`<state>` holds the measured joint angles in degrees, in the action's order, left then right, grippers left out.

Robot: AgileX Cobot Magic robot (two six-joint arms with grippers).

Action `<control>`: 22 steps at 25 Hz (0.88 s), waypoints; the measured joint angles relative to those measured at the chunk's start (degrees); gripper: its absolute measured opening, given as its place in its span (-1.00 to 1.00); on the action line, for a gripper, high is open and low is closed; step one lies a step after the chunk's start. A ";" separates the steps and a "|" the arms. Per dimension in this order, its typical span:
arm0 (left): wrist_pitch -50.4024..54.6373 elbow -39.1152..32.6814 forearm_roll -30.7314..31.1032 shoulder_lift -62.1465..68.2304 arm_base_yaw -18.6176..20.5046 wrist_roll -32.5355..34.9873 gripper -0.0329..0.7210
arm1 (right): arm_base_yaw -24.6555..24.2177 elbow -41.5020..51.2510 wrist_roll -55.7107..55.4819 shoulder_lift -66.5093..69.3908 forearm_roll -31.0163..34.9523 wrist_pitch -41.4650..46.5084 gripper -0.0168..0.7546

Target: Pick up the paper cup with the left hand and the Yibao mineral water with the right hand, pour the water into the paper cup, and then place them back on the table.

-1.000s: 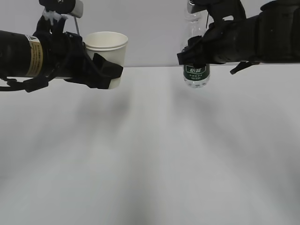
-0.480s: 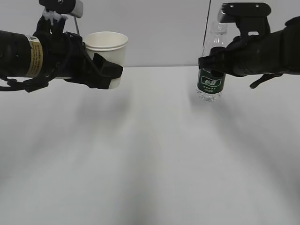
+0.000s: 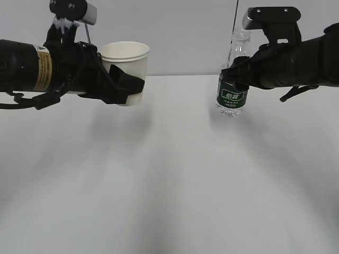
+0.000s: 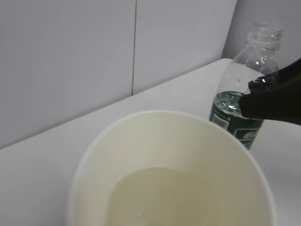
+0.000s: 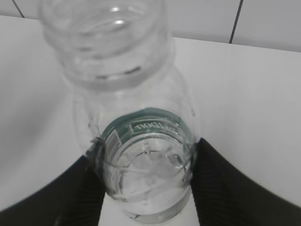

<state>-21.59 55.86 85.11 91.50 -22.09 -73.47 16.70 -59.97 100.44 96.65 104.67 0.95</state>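
Note:
The cream-white paper cup [image 3: 126,61] is held upright in the air at the upper left, with my left gripper [image 3: 125,88] shut round its lower half. From the left wrist, the cup's rim [image 4: 141,117] fills the lower view and water [image 4: 164,197] lies in its bottom; my own fingers are hidden under it. The Yibao mineral water [image 3: 232,97], capless with a green label, is held upright at the upper right, my right gripper [image 3: 237,78] shut on its body. The right wrist view looks down the bottle [image 5: 141,141] between two black fingers [image 5: 47,197]. Whether its base touches the table I cannot tell.
The white table [image 3: 169,180] stretches wide below both arms, its far edge meeting a pale wall [image 3: 180,32]. From the left wrist, the bottle [image 4: 237,94] and a right finger [image 4: 277,96] stand a short way right of the cup.
The right arm carried the bottle to the right and lower, away from the cup, then a little back left. The left arm shifted the cup slightly right and down.

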 joint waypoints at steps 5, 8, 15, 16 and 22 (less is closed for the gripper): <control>-6.00 0.00 -3.66 3.23 3.05 3.74 0.06 | 0.00 0.13 1.08 0.00 -0.27 0.34 0.14; -7.76 0.00 -5.60 4.36 4.16 8.56 0.06 | 0.00 0.13 1.17 -0.11 -0.27 1.40 0.14; -9.59 0.00 -7.66 9.37 4.32 15.31 0.06 | 0.00 0.13 1.30 -0.19 -0.27 2.39 0.14; -10.37 0.00 -8.56 10.03 4.57 16.49 0.06 | 0.00 0.13 1.30 -0.19 -0.27 2.39 0.14; -16.49 0.00 -15.62 14.12 8.45 23.27 0.06 | 0.00 0.13 1.43 -0.23 -0.31 2.39 0.14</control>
<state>-38.07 55.86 69.48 105.62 -13.63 -50.21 16.70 -59.84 101.87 96.42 104.36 3.35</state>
